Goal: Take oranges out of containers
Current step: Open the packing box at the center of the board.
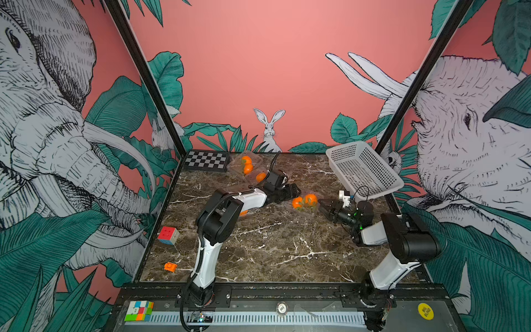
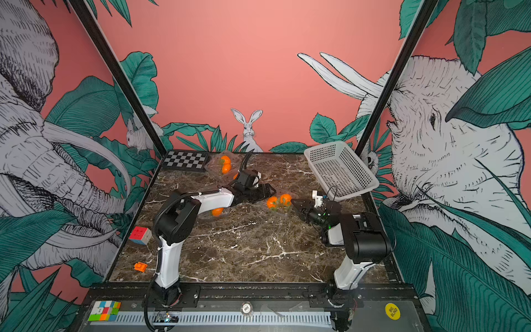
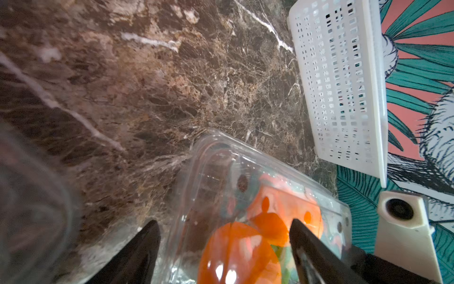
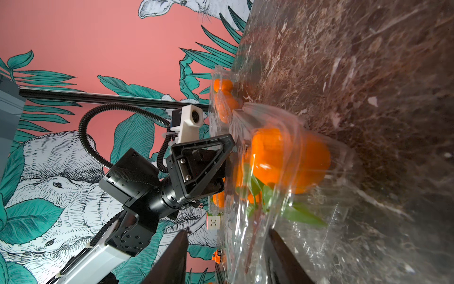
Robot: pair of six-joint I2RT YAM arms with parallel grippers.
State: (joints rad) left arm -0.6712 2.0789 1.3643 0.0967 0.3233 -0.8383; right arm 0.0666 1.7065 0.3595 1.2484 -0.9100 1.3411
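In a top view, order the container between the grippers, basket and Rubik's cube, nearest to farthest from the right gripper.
1. Container, just ahead of the right gripper.
2. Basket, behind it, rightward.
3. Cube, far left edge.

Six oranges [image 1: 310,199] show, four containers [image 1: 309,212], one basket [image 1: 363,172]

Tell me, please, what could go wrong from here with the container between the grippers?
1. The left gripper and right gripper flank one clear container from opposite sides; they may collide or crush it.
2. Its lid looks shut over the oranges, so a pull may drag the whole container instead of opening it.
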